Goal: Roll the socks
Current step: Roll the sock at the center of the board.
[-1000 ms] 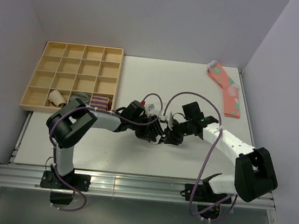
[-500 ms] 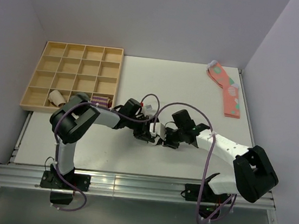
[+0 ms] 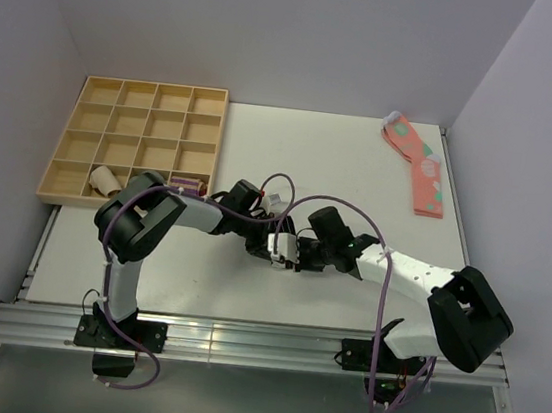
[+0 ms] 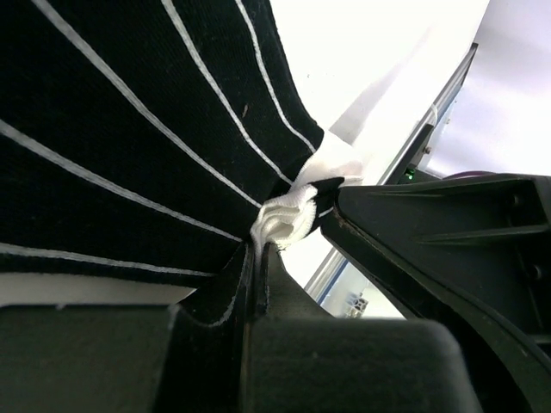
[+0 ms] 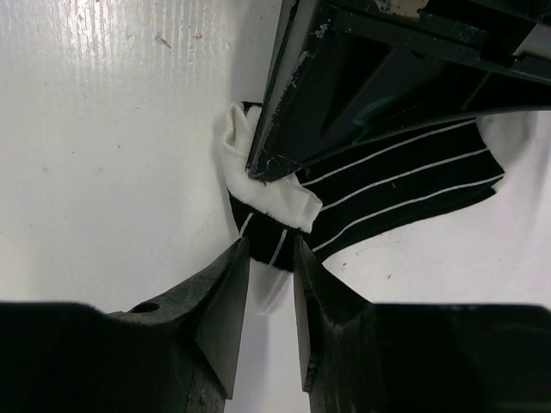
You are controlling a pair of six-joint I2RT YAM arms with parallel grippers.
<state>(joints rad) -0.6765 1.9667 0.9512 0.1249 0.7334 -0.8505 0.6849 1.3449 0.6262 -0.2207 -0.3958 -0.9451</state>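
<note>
- Walls [image 3: 277, 35]: plain pale grey, matte, closing in the table on three sides.
- Table [image 3: 245, 293]: flat white top, faintly scuffed in the right wrist view; metal rail along the near edge.
- Tray [image 3: 220, 139]: light wood, square compartments, at the far-left corner of the table.
- Right arm [image 3: 419, 274]: white and black, stretched low and leftward toward table centre.
- Left arm [image 3: 184, 213]: black and grey, folded at the elbow, reaching rightward to meet the other.
- Pink socks [image 3: 423, 174]: flat, green and white patches, at the far-right edge, well apart from the arms.
- Socks [image 5: 396, 185]: black ribbed knit, thin white stripes, bunched white trim; at table centre between both grippers.
- Left gripper [image 4: 258, 249]: fingers pressed together on the white trim.
- Right gripper [image 5: 269, 249]: fingers narrowly apart, striped edge at the tips; grip cannot be told.
- Maroon bundle [image 3: 186, 187]: striped, in a near-row compartment.
- Beige roll [image 3: 106, 182]: in a near-row compartment, further left.
</note>
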